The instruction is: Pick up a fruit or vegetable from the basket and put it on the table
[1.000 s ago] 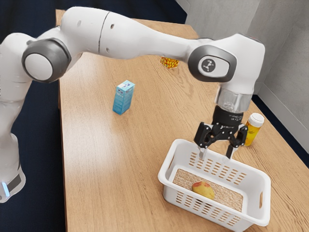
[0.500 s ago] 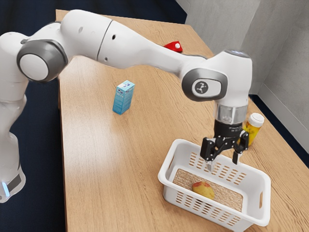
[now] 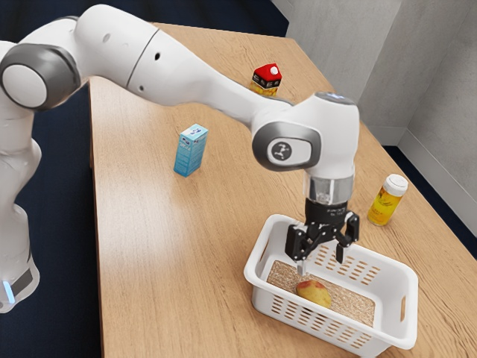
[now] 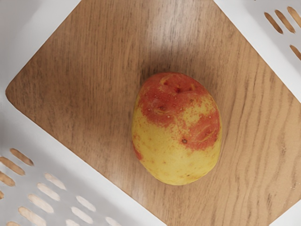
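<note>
While the red-and-yellow produce lies on the bottom inside the basket, the gripper is held over the basket, its fingers apart. The approach seems in hand; next, the produce should be straddled low and gripped before being lifted clear.

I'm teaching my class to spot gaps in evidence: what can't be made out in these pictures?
Underside of the produce: wrist view, hidden by its own body.
Red-topped carton's base: exterior view, behind the arm.
Small print on the blue carton and yellow bottle: exterior view, too small.
Basket's rim: wrist view, cut off by the edges.
</note>
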`<state>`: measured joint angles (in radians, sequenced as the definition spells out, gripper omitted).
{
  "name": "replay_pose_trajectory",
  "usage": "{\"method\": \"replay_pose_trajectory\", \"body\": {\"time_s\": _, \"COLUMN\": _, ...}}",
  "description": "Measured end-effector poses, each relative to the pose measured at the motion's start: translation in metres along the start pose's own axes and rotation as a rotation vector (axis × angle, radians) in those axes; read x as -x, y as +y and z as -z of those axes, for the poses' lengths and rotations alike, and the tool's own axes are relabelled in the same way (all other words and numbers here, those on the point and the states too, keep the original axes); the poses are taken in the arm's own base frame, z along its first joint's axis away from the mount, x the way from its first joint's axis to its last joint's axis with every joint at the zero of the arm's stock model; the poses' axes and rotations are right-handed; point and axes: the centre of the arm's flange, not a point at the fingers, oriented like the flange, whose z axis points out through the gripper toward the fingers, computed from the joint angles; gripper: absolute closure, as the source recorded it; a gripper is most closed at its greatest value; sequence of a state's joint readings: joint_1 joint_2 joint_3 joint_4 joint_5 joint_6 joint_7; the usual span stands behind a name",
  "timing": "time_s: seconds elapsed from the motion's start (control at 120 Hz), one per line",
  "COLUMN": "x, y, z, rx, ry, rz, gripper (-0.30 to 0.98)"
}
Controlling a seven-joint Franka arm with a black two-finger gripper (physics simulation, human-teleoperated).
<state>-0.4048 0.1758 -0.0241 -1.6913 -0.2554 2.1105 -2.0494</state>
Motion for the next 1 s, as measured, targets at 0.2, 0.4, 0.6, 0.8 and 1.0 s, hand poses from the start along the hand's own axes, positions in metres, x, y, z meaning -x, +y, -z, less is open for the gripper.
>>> {"method": "replay_pose_trajectory", "body": {"time_s": 0.2, "x": 0.000, "y": -0.006, "z": -0.013, "rx": -0.015, "ry": 0.004, "rz": 0.000, "gripper": 0.00}}
{"method": "replay_pose_trajectory", "body": {"time_s": 0.4, "x": 0.004, "y": -0.005, "z": -0.029, "rx": -0.018, "ry": -0.006, "rz": 0.005, "gripper": 0.00}}
{"method": "replay_pose_trajectory", "body": {"time_s": 0.6, "x": -0.003, "y": 0.002, "z": -0.032, "rx": -0.008, "ry": -0.010, "rz": 0.020, "gripper": 0.00}}
{"method": "replay_pose_trajectory", "body": {"time_s": 0.8, "x": -0.011, "y": 0.008, "z": -0.042, "rx": -0.018, "ry": -0.005, "rz": 0.039, "gripper": 0.00}}
{"method": "replay_pose_trajectory", "body": {"time_s": 1.0, "x": -0.016, "y": 0.011, "z": -0.057, "rx": -0.039, "ry": -0.002, "rz": 0.054, "gripper": 0.00}}
